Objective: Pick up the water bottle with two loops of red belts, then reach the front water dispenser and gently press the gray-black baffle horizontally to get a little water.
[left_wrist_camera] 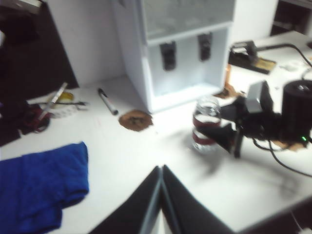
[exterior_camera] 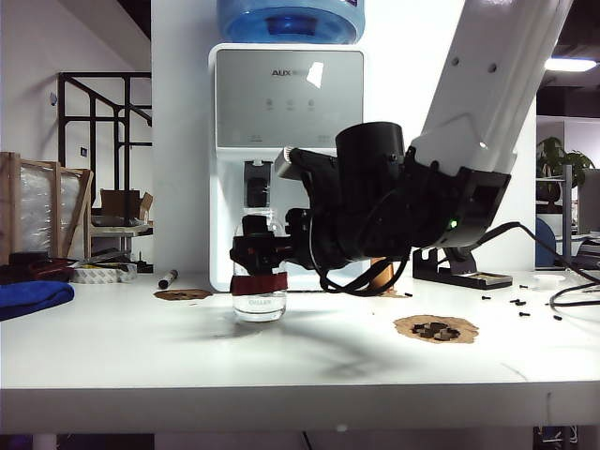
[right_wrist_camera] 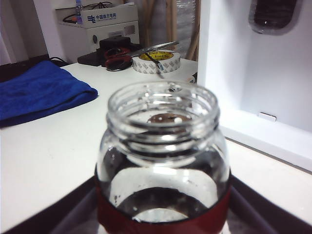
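- Bracketing the water bottle (exterior_camera: 259,296), the right gripper (exterior_camera: 259,255) has its fingers wide on either side of the red bands; a firm clamp I cannot confirm.
- The bottle stands on the table (exterior_camera: 141,347) just before the water dispenser (exterior_camera: 286,122).
- Glass is slick: a loose squeeze could let it slip or tip when lifted.
- The left gripper (left_wrist_camera: 161,195) hangs back, closed and empty.

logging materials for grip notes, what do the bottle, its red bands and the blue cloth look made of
The water bottle looks like clear glass or hard plastic: glossy, see-through, with a moulded threaded neck. Its red bands look like matte rubber or tape; which is unclear. The blue cloth looks like soft napped fabric, folded, without shine. The right tool straddles the bottle; the left tool hangs back, shut.
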